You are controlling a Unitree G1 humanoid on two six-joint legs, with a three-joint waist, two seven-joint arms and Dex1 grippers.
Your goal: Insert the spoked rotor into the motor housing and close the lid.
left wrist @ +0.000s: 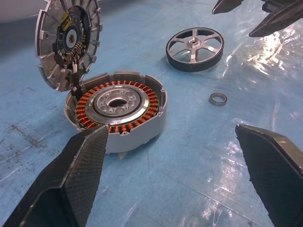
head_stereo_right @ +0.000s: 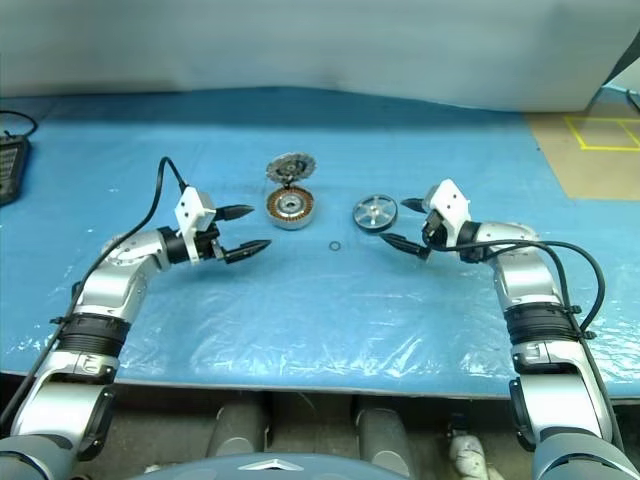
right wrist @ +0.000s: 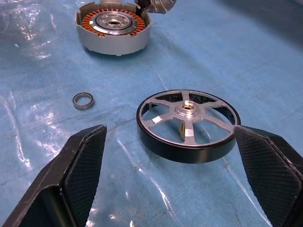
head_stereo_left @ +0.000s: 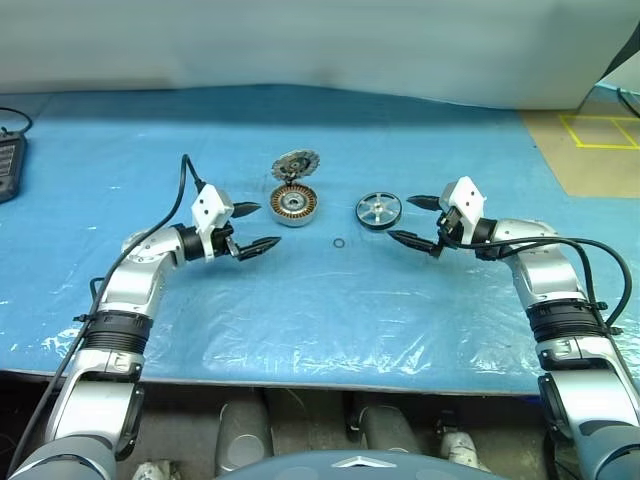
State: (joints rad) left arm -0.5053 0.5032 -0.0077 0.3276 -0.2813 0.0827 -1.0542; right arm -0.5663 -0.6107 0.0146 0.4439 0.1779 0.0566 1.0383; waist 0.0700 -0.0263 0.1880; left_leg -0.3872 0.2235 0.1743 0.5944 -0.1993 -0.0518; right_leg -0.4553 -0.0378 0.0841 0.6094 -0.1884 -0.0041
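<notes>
The motor housing (head_stereo_left: 294, 205) sits mid-table on the blue sheet, its copper windings (left wrist: 116, 105) showing around a silver hub. The lid (head_stereo_left: 295, 164) stands tilted up at the housing's far edge, inner face toward me. To the housing's right the spoked rotor (head_stereo_left: 378, 210) lies flat, silver spokes inside a dark rim (right wrist: 187, 124). My left gripper (head_stereo_left: 250, 229) hovers open just left of the housing, nothing between its fingers. My right gripper (head_stereo_left: 414, 222) is open just right of the rotor, pointing at it, empty.
A small metal ring (head_stereo_left: 339, 243) lies on the sheet between the housing and the rotor, nearer me. A black device (head_stereo_left: 8, 165) sits at the far left edge. A brown patch of table top with yellow tape (head_stereo_left: 598, 140) lies beyond the sheet at right.
</notes>
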